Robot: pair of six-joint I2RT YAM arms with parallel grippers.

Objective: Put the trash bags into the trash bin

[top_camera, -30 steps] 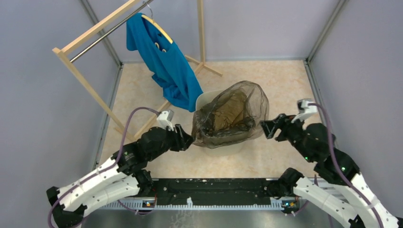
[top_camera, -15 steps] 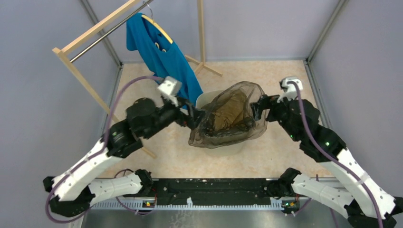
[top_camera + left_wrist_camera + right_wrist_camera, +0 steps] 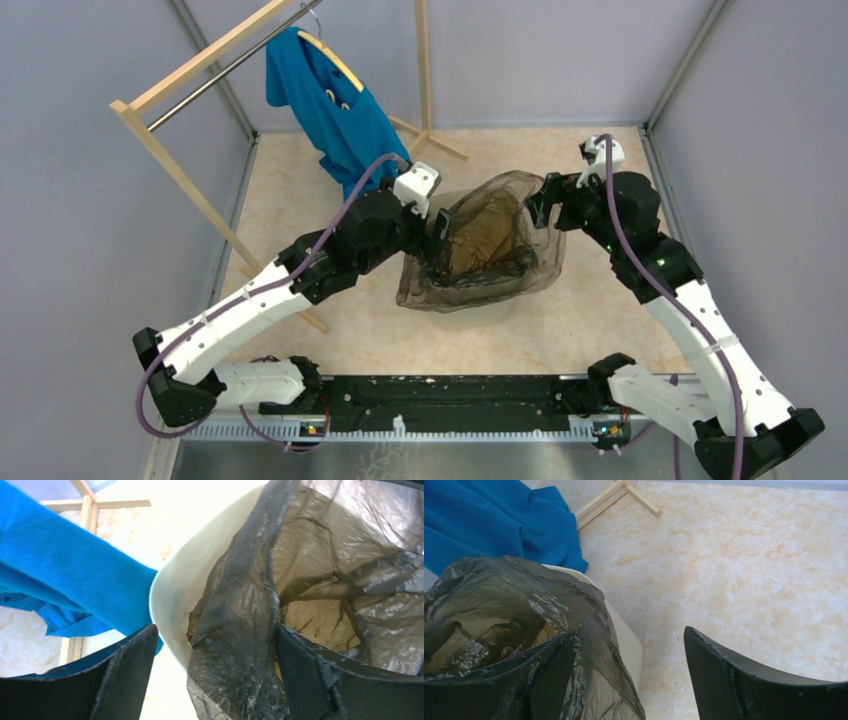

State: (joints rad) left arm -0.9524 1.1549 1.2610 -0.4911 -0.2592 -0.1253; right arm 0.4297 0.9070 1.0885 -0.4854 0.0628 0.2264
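The dark, see-through trash bag [image 3: 487, 240] is draped over the mouth of the cream trash bin [image 3: 470, 312], its film hanging down the outside. My left gripper [image 3: 436, 226] is at the bin's left rim. In the left wrist view it [image 3: 215, 680] stands open, with the bin rim [image 3: 172, 595] and a fold of the bag [image 3: 240, 645] between its fingers. My right gripper [image 3: 541, 205] is at the far right rim, also open [image 3: 629, 680]. Its left finger [image 3: 549, 677] lies behind the bag film [image 3: 514, 605], and its right finger is outside over the floor. The bin wall [image 3: 628, 640] shows between them.
A blue shirt [image 3: 345, 130] hangs from a wooden clothes rack [image 3: 180, 170] just left of and behind the bin, close to my left wrist. Grey walls [image 3: 90, 200] close in the marbled floor [image 3: 600, 150] on three sides.
Both arms have reached forward from the bin's near sides to its far rim. Both grippers have opened wider, and the bag sits a little lower over the bin.
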